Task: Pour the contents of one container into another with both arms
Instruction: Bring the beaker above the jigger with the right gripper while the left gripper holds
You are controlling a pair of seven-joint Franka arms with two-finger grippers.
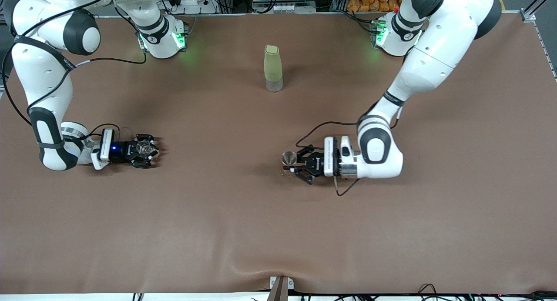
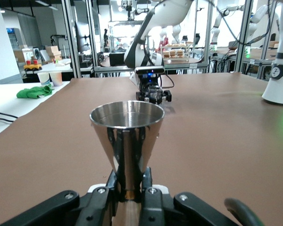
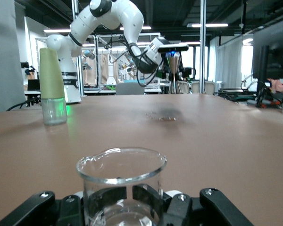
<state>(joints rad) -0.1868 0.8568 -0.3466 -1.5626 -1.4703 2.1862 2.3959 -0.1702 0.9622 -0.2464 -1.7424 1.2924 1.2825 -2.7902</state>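
Note:
My left gripper is shut on the narrow stem of a shiny metal cone cup, which stands upright with its mouth up. In the left wrist view the cone cup rises right in front of the left gripper. Toward the right arm's end of the table, my right gripper is shut on a clear glass beaker. The right wrist view shows the beaker upright with its spout rim up, and the right gripper clasping its lower wall. I cannot see any contents in either vessel.
A tall bottle with a pale green sleeve and clear base stands mid-table between the two arm bases, also showing as the bottle in the right wrist view. The brown mat covers the whole table.

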